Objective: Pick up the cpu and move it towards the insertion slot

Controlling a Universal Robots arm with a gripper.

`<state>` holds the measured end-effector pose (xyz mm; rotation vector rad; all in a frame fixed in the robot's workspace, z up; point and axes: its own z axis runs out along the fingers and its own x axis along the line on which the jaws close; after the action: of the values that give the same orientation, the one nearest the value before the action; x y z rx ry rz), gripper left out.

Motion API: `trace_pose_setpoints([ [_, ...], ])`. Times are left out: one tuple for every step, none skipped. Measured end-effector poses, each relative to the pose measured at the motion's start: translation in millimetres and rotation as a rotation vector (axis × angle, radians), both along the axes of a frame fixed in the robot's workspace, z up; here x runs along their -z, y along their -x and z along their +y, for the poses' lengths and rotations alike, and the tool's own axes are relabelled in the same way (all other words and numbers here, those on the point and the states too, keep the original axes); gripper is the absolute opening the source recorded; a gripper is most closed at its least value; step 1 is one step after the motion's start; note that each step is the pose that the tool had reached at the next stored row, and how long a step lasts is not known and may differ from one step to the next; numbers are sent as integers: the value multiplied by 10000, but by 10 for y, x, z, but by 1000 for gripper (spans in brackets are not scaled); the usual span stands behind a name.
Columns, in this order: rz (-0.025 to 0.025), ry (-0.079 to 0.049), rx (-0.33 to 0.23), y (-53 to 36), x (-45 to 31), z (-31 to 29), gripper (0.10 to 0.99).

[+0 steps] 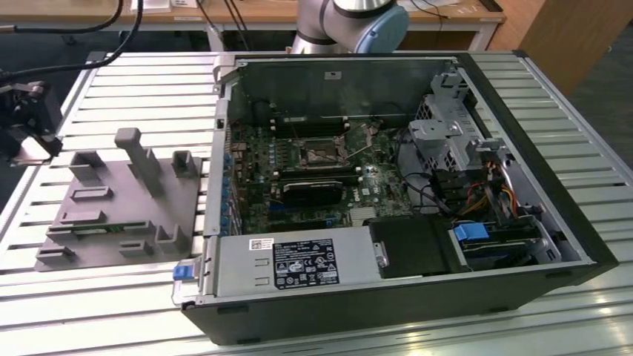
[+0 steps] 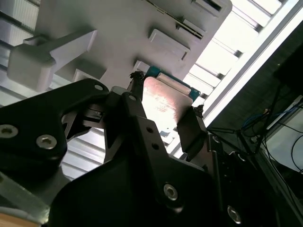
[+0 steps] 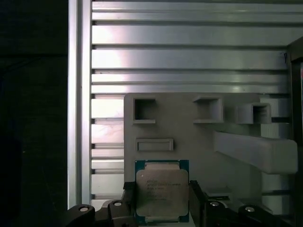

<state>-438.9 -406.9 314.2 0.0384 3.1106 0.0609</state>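
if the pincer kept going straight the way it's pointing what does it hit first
Probably the grey plastic tray: the pincer, shut on the small square silvery-topped chip, points down at it. The gap between them is unclear.

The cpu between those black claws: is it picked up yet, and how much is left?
Pick-up looks done: the end effector grips the cpu by two edges, seemingly held above the grey tray. Not yet done: the cpu is far from the insertion slot, which sits inside the open computer case, on the exterior view's right of the tray.
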Motion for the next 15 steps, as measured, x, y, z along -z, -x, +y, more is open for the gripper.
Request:
trace_pose_setpoints([
  [-1, 0, 0, 0, -35, 0, 533],
  [-1, -1, 0, 0, -71, 0, 533],
  [-1, -1, 0, 0, -107, 0, 533],
  [-1, -1, 0, 0, -142, 0, 533],
  [-1, -1, 0, 0, -179, 0, 533],
  [0, 0, 0, 0, -216, 0, 533],
  [0, 0, 0, 0, -252, 0, 533],
  [-1, -1, 0, 0, -290, 0, 533],
  [-2, -1, 0, 0, -326, 0, 533],
  [0, -1, 0, 0, -361, 0, 533],
  [-1, 0, 0, 0, -397, 0, 533],
  [-1, -1, 0, 0, -433, 0, 533],
  [-1, -1, 0, 0, -467, 0, 533],
  [0, 0, 0, 0, -500, 0, 533],
  [-1, -1, 0, 0, -534, 0, 533],
])
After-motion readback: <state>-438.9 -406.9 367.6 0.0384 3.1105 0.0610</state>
